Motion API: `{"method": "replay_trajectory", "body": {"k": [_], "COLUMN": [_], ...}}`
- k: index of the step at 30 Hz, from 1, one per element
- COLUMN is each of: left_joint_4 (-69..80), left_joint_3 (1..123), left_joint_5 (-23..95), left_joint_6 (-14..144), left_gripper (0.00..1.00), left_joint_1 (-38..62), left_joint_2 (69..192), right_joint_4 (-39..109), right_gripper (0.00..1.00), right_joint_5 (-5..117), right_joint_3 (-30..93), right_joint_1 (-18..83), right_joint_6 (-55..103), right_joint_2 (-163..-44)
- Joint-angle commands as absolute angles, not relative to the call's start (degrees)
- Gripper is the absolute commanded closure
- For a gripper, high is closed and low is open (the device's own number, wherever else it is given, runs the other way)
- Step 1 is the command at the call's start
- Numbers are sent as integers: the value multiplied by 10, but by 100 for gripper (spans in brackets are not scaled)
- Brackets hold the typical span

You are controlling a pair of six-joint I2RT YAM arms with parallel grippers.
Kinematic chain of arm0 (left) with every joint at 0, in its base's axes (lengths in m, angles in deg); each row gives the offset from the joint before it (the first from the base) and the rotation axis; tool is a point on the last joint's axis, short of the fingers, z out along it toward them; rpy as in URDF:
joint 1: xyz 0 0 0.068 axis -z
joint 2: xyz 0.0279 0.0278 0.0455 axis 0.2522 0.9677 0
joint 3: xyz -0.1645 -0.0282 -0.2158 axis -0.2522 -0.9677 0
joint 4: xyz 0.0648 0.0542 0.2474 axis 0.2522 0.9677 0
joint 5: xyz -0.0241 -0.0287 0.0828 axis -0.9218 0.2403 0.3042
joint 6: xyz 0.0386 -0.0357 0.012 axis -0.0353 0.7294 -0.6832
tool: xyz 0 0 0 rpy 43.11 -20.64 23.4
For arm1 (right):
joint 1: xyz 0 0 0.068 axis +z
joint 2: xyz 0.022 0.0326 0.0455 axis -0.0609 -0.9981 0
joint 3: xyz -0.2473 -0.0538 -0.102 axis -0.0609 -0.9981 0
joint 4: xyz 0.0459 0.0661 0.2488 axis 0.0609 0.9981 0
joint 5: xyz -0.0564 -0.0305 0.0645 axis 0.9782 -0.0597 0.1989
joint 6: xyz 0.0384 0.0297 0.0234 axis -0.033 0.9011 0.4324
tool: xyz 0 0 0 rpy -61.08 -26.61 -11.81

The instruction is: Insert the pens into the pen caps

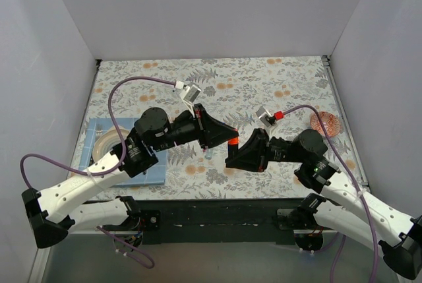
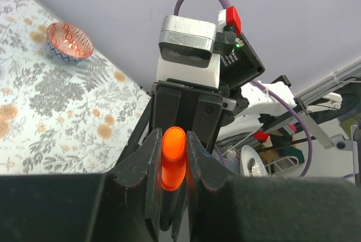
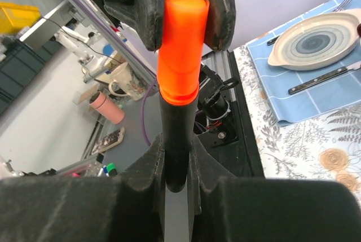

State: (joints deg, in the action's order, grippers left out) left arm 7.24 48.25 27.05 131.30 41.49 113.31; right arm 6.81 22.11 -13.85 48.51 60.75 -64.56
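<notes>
Above the middle of the table the two grippers meet tip to tip. My left gripper [image 1: 231, 139] [image 2: 172, 166] is shut on the bright orange pen cap [image 1: 233, 141] [image 2: 172, 156] [image 3: 180, 44]. The cap sits over the end of the black pen [image 2: 165, 208] [image 3: 179, 135]. My right gripper [image 1: 232, 159] [image 3: 179, 166] is shut on that pen's barrel, its tail end between the jaws. The left fingers [image 3: 141, 5] flank the cap at the top of the right wrist view. A light blue pen [image 1: 208, 154] lies on the cloth beneath the left gripper.
A striped plate [image 1: 103, 143] [image 3: 316, 42] rests on a blue placemat [image 1: 155, 171] at the left, with a dark knife [image 3: 321, 79] beside it. A small red bowl [image 1: 326, 123] [image 2: 69, 40] stands at the right edge. White walls enclose the floral cloth.
</notes>
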Motion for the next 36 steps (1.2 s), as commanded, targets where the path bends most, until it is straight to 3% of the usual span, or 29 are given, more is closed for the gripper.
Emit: {"method": "replay_trajectory", "body": {"k": [1,6,15,24,36], "left_joint_4": [104,83,-21,-71,-33], "left_joint_3": [456,401,315,275,248], "left_joint_5": [170,130,94,97,121], "left_joint_6": [1340,1349,1376,1429,1418], "left_gripper": [100,100,100,100,100], "left_joint_1": [422,422,423,423,429], "left_joint_2": [1128,1104,1077,1117,1134], "right_joint_4": [124,178,123,137,159], "right_gripper": [99,99,99,99,99], "right_joint_5": [252,262,205,228,200], "right_joint_3": [-7,54,112,142,208], "right_joint_1": [471,444,413,399,350], "right_joint_6": [519,475,530,487,456], "right_joint_2": [-660,-670,-719,-754,-820]}}
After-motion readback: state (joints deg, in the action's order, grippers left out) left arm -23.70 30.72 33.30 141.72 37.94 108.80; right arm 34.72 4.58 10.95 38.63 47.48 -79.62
